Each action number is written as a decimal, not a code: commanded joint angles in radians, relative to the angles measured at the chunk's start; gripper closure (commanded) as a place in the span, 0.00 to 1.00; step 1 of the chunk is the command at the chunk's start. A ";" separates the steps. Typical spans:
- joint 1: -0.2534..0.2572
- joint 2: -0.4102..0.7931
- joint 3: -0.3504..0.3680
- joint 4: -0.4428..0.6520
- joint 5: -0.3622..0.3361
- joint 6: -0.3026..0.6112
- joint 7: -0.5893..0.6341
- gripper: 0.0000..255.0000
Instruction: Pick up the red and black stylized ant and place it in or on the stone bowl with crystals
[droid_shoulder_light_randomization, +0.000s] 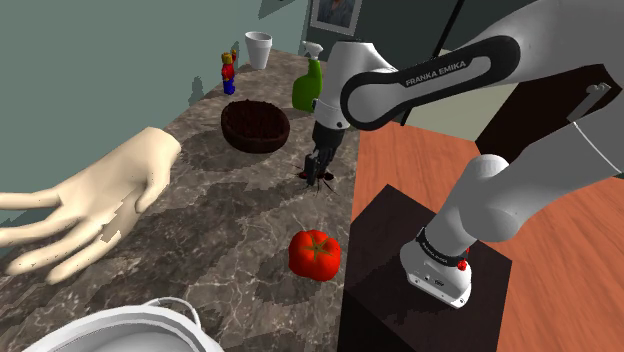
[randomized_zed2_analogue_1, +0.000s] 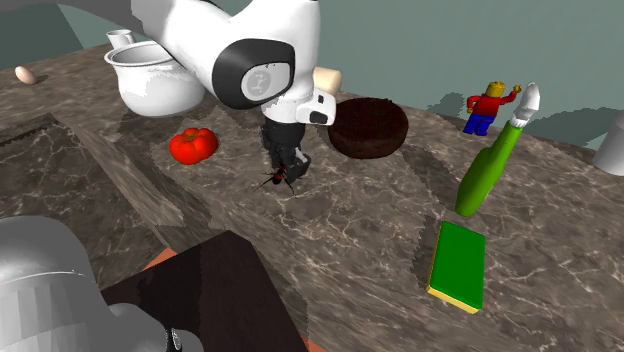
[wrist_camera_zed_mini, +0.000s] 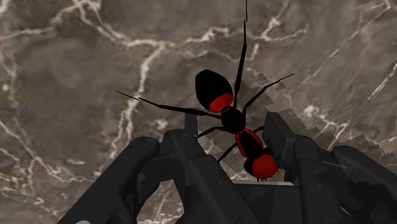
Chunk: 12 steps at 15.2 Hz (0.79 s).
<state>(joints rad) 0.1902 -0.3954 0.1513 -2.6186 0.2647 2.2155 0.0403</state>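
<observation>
The red and black ant (wrist_camera_zed_mini: 213, 89) lies between my gripper's (wrist_camera_zed_mini: 232, 130) black fingers, which stand open around its head end, its rear end poking out past the tips. In the shoulder view the gripper (droid_shoulder_light_randomization: 318, 168) points down at the marble counter with the ant (droid_shoulder_light_randomization: 316, 179) at its tips, close to the surface. The dark brown rough bowl (droid_shoulder_light_randomization: 255, 140) stands a short way beyond, toward the shoulder view's upper left. In the second exterior view the ant (randomized_zed2_analogue_1: 272, 181) lies on the counter under the gripper (randomized_zed2_analogue_1: 288, 168), and the bowl (randomized_zed2_analogue_1: 368, 145) is to the right.
A red tomato (droid_shoulder_light_randomization: 314, 253) lies near the counter's front edge. A green spray bottle (droid_shoulder_light_randomization: 308, 85), a toy figure (droid_shoulder_light_randomization: 229, 73) and a white cup (droid_shoulder_light_randomization: 258, 49) stand behind the bowl. A big pale hand model (droid_shoulder_light_randomization: 95, 195), a white pot (randomized_zed2_analogue_1: 155, 82) and a green sponge (randomized_zed2_analogue_1: 458, 265) share the counter.
</observation>
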 joint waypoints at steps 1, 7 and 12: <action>0.000 0.004 0.000 -0.003 -0.001 -0.002 0.000 1.00; 0.000 -0.023 -0.002 0.017 -0.006 -0.048 0.008 1.00; -0.004 -0.057 -0.007 0.059 -0.016 -0.124 0.020 1.00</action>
<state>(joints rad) 0.1870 -0.4464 0.1450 -2.5687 0.2506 2.1072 0.0574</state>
